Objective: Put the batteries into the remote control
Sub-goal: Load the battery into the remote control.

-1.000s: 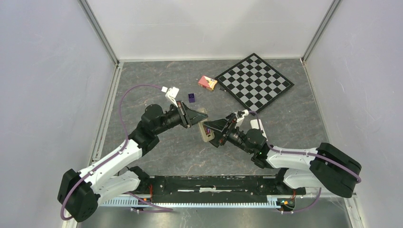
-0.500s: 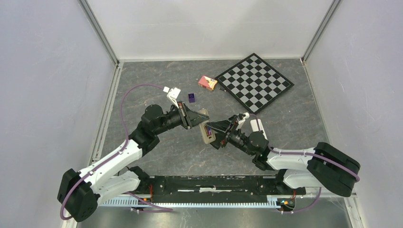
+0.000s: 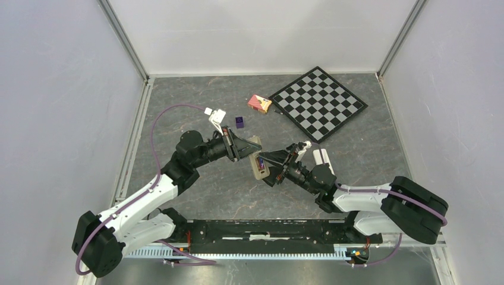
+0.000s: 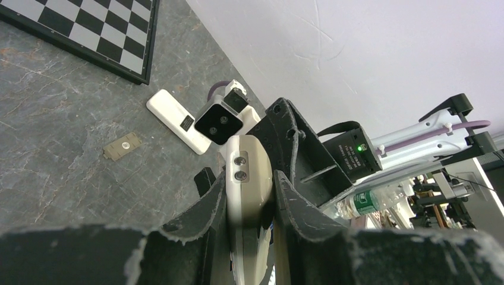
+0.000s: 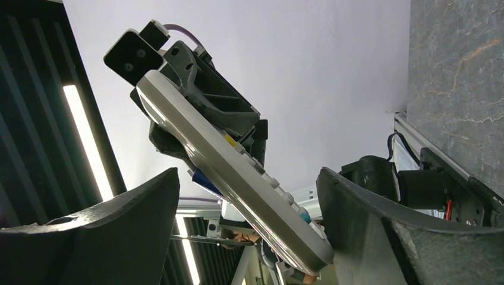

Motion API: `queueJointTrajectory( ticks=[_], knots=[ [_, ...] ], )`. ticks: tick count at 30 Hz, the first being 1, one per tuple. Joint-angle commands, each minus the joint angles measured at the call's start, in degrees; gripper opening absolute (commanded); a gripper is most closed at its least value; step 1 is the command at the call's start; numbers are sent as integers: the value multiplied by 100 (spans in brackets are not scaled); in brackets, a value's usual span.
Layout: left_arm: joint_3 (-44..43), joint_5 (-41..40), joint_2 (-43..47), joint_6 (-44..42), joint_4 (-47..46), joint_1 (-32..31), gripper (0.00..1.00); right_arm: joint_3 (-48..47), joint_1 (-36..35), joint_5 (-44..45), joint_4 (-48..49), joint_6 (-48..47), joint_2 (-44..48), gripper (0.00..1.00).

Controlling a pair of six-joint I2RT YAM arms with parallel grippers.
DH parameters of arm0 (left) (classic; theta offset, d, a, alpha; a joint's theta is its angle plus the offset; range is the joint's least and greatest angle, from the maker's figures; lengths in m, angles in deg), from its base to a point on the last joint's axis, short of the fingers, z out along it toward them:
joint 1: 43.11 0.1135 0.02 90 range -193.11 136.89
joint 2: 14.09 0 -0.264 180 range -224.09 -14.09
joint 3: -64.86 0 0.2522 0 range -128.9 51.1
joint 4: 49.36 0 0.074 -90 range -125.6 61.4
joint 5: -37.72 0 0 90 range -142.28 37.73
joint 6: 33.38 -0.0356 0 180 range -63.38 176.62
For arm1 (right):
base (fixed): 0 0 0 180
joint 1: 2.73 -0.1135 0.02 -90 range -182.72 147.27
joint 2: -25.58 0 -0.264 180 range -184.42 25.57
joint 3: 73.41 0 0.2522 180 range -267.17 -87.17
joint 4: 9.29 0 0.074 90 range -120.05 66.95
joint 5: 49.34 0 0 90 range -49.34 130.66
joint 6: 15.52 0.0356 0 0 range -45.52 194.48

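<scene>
Chessboard (image 3: 318, 101) at table (image 3: 226, 190) far-right corner. L end effector (image 4: 248, 199) clamps remote control (image 3: 258, 165); R end effector (image 5: 248, 177) gapes beside it. Poses barely changed since prior.

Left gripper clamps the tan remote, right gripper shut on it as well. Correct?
No: the right gripper is open, standing wide on either side of the remote; the right wrist view shows it. The left gripper does clamp it.
</scene>
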Motion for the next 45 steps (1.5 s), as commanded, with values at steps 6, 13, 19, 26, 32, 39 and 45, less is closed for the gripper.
queueJointTrajectory(
  ticks=[6,13,19,26,32,39,45],
  knots=[
    [-65,423,-44,-405,18,-1,2,-101,103,-9,833,236,-56,81],
    [-64,477,-45,-386,-27,-1,2,-106,104,-161,1017,348,-209,74],
    [-128,426,-56,-369,67,-1,2,-61,104,-158,1087,394,-238,68],
    [-243,330,-25,-370,302,-1,2,40,107,-139,1191,448,-290,65],
    [-340,236,-35,-370,569,-1,2,135,115,-93,1280,506,-280,64],
    [-515,40,-33,-350,1040,-1,2,236,126,-35,1290,489,-253,67],
    [-615,-50,-147,-396,1271,-3,2,238,130,64,1341,30,-140,98]
  ],
)
